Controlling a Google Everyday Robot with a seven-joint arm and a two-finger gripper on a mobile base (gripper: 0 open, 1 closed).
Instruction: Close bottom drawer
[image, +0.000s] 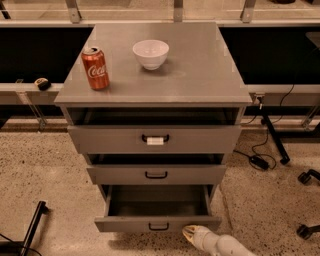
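The bottom drawer (130, 223) is the lowest of three in a grey metal cabinet. It stands pulled far out and its shallow box looks empty. A small black loop handle (158, 227) sits on its low front. My gripper (190, 233) is the pale tip of a white arm coming in from the bottom right. It sits just below the drawer front, close to its lower right part.
The middle drawer (156, 174) and the top drawer with a white label (155, 140) are each slightly out. A red cola can (95, 68) and a white bowl (150, 53) stand on the cabinet top. Black stands and cables lie on the speckled floor at both sides.
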